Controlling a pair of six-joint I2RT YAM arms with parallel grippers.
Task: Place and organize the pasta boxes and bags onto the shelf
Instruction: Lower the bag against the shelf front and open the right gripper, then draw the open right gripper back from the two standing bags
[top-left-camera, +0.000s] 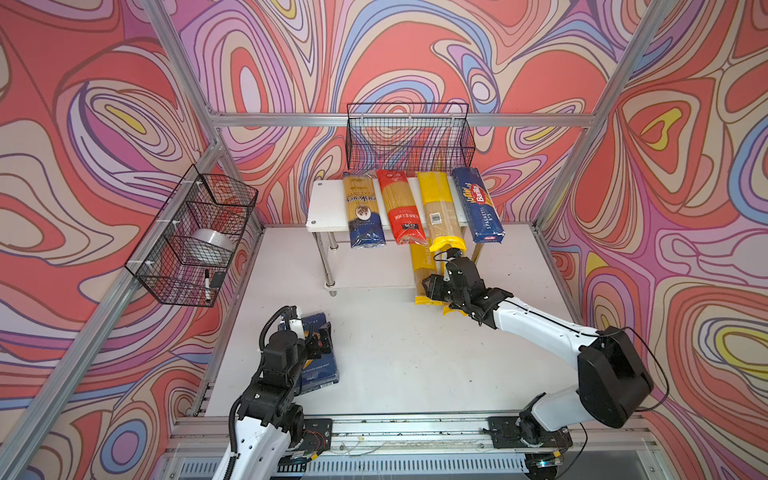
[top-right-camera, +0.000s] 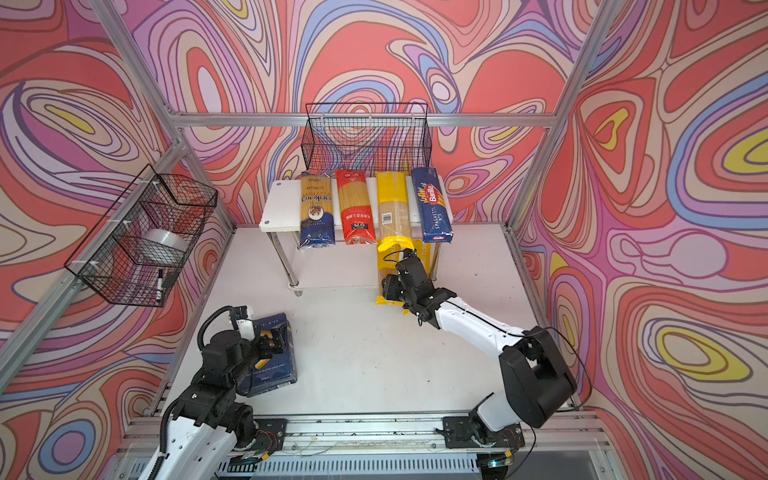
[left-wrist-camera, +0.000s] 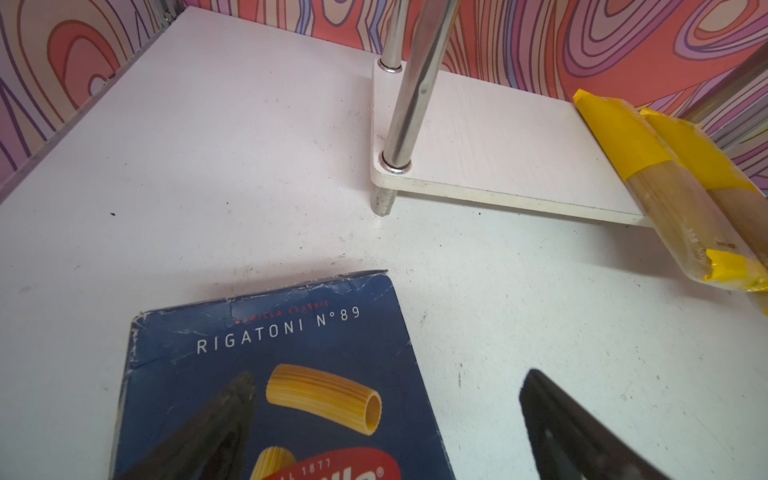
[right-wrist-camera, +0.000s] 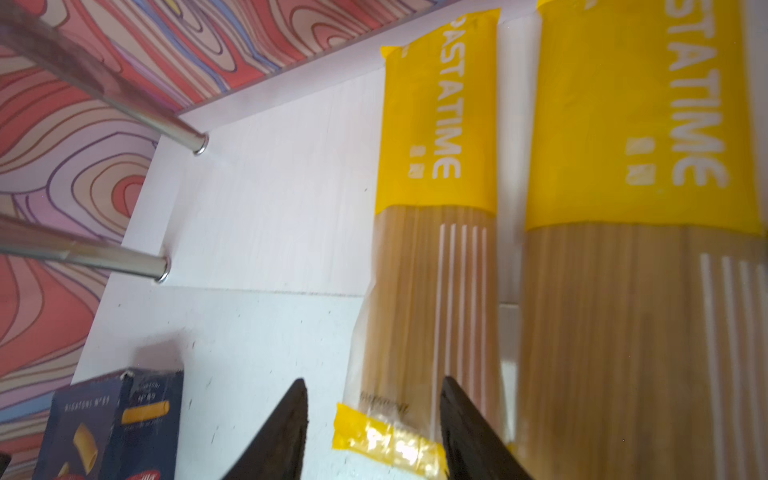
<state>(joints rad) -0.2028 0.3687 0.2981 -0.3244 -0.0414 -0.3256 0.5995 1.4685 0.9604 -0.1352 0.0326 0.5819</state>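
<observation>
We log right gripper (right-wrist-camera: 374, 382) spread, empty, at the front of the shelf (top-left-camera: 328, 203) by its overhanging yellow-ended bag (top-left-camera: 439, 208); left gripper (left-wrist-camera: 388, 376) spread too.

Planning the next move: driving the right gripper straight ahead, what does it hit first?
Likely the yellow-ended PASTATIME bag framed by the open right gripper; its height above the bag is unclear.

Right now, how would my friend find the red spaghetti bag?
Find the white shelf with chrome legs; four packs lie in a row on its top board. The red bag is second from left in both top views, between the gold-and-navy bag and a yellow-ended bag; it alone is red.
</observation>
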